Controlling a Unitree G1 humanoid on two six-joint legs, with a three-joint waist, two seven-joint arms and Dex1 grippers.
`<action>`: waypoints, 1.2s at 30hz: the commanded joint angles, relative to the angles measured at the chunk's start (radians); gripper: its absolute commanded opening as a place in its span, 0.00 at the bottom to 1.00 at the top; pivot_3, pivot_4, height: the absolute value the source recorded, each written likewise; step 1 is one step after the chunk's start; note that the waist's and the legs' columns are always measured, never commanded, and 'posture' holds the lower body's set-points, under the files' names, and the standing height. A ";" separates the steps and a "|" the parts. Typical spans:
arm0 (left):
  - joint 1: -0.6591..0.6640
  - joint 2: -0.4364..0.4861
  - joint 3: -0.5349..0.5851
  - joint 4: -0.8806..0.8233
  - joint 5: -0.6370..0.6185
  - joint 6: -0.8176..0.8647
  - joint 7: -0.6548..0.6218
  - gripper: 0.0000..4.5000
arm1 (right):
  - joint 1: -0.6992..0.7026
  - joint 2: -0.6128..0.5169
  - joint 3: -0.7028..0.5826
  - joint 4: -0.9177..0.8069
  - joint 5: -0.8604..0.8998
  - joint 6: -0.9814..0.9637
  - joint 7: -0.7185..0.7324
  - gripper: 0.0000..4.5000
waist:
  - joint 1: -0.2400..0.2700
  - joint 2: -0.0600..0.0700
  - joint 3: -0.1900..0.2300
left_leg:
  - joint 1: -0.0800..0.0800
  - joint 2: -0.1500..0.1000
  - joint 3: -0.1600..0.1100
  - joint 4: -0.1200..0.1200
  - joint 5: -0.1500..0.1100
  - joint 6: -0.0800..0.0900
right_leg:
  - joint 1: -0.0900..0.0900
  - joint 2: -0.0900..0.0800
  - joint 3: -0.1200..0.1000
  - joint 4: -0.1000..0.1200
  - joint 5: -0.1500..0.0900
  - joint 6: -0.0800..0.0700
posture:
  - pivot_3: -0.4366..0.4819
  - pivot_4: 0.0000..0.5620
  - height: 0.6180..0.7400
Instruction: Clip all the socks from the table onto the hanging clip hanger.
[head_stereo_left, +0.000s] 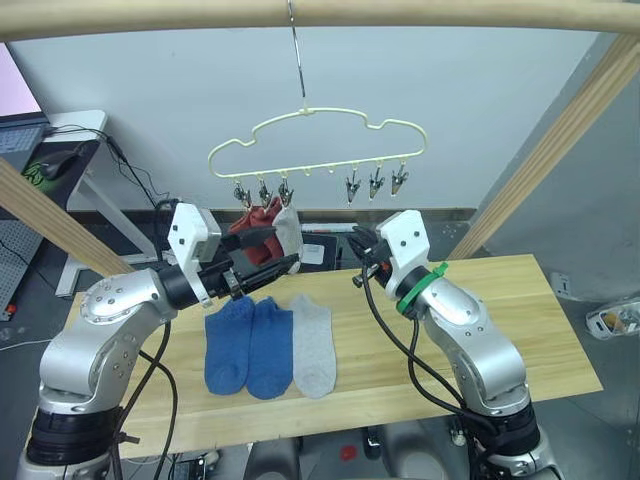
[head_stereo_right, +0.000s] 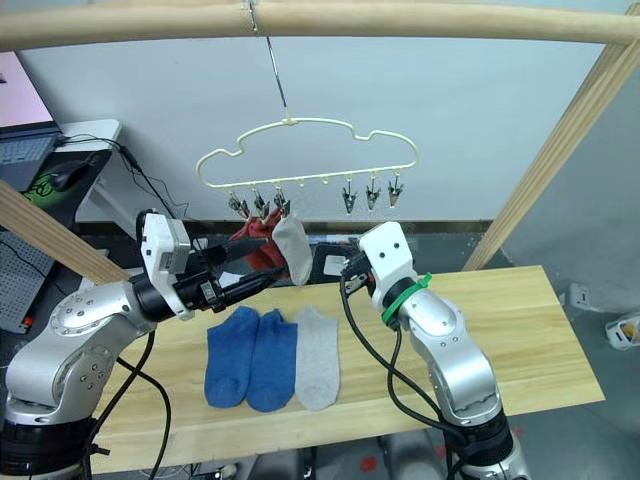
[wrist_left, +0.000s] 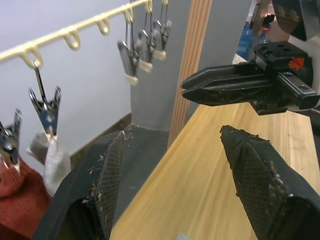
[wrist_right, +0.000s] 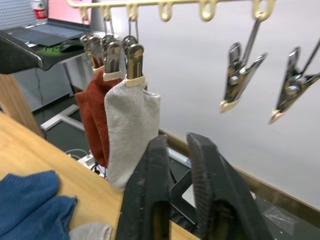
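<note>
- Left gripper (head_stereo_right: 262, 276): two black fingers with a cross-hatched texture, spread apart and holding nothing, raised by the hung socks
- Two rust red socks (wrist_right: 94, 116) of ribbed knit and one soft light grey sock (wrist_right: 131, 131) hang from the leftmost metal clips
- Clip hanger (head_stereo_left: 318, 150): thin pale yellow wire, cloud-shaped, on a long metal hook
- Table (head_stereo_left: 500, 330) of light wood planks carries two blue socks (head_stereo_left: 250, 345) and one light grey sock (head_stereo_left: 314, 347), flat side by side
- Right gripper (wrist_right: 177, 165): fingers pressed nearly together, empty, beneath the hanger
</note>
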 joint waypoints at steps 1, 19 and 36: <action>-0.023 0.012 0.001 -0.019 -0.014 -0.004 -0.024 0.73 | -0.035 0.033 -0.021 0.012 -0.004 -0.001 -0.053 0.18 | -0.001 0.000 -0.001 | 0.000 0.000 0.000 0.000 0.000 0.000 | 0.000 0.000 0.000 0.000 0.000 0.000 | 0.32 0.31 1.00; -0.071 0.003 -0.024 0.027 0.025 -0.021 -0.046 0.73 | -0.137 0.137 -0.052 0.206 -0.015 -0.069 -0.172 0.47 | -0.002 0.000 -0.009 | 0.001 0.000 0.000 0.000 0.000 0.000 | 0.001 0.002 0.000 0.000 0.000 -0.001 | 0.33 0.31 1.00; -0.104 -0.001 -0.042 0.000 0.020 0.014 -0.012 0.73 | -0.233 0.173 -0.073 0.322 -0.022 -0.167 -0.206 0.55 | -0.002 0.000 -0.009 | 0.000 0.000 0.000 0.000 0.000 0.001 | 0.001 0.001 0.000 0.000 0.001 -0.001 | 0.34 0.32 1.00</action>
